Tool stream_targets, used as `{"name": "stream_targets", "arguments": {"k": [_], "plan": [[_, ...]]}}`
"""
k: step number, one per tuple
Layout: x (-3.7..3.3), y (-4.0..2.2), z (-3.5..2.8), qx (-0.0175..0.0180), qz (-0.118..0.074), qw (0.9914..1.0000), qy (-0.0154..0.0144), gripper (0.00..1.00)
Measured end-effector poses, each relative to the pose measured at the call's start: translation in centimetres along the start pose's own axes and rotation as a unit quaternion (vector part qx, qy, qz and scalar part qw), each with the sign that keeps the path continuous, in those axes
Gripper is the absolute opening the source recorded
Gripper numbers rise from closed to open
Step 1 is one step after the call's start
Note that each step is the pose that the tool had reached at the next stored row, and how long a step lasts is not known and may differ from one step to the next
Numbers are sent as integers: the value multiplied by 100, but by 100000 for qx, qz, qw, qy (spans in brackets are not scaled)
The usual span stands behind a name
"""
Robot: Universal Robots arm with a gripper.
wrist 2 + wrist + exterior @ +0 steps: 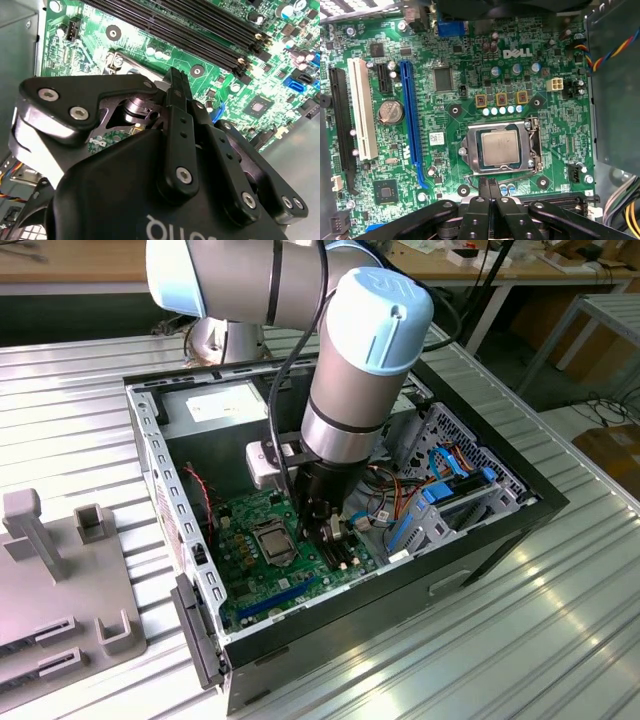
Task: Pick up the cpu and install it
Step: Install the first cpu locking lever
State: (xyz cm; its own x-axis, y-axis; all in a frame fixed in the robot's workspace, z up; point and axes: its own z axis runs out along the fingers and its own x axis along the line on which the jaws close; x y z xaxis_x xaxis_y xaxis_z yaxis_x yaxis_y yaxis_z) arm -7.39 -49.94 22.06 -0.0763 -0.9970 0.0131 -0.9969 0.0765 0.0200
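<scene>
One cpu [499, 149], one claw [489, 184]

socket [131, 64] | in plain view beside pincer [176, 87] | cpu seen there

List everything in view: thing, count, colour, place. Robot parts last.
cpu: one, silvery-grey, lying in its socket on the motherboard.
motherboard: one, green, flat in the computer case.
computer case: one, black, open, on the ribbed metal table.
coin cell: one, silver, on the motherboard beside the white slot.
grey fixture: one, on the table at the exterior view's left.
arm: one, grey with blue caps, reaching into the case.
pincer: one, black, fingers together, empty, just off the socket's edge.
</scene>
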Motion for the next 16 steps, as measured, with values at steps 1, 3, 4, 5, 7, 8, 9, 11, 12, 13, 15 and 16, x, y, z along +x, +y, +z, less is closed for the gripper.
{"name": "stream_targets", "arguments": {"k": [1, 3, 4, 5, 7, 8, 9, 11, 12, 13, 15, 16], "plan": [[4, 1, 0, 7, -396, 99999, 11, 11], [21, 3, 1, 14, -905, 99996, 27, 11], [33, 4, 0, 16, -1070, 99994, 38, 11], [43, 6, 1, 16, -1195, 99993, 38, 11], [48, 6, 3, 18, -1517, 99988, 57, 11], [48, 6, 6, 23, -1608, 99987, 55, 11], [48, 6, 9, 27, -1754, 99985, 36, 11], [48, 5, 17, 24, -2072, 99979, -31, 11], [48, 5, 25, 22, -2350, 99972, -116, 11], [48, 5, 30, 16, -2582, 99966, -209, 11], [47, 5, 33, 18, -2849, 99959, -379, 11], [47, 5, 35, 19, -2946, 99956, -419, 11]]}}
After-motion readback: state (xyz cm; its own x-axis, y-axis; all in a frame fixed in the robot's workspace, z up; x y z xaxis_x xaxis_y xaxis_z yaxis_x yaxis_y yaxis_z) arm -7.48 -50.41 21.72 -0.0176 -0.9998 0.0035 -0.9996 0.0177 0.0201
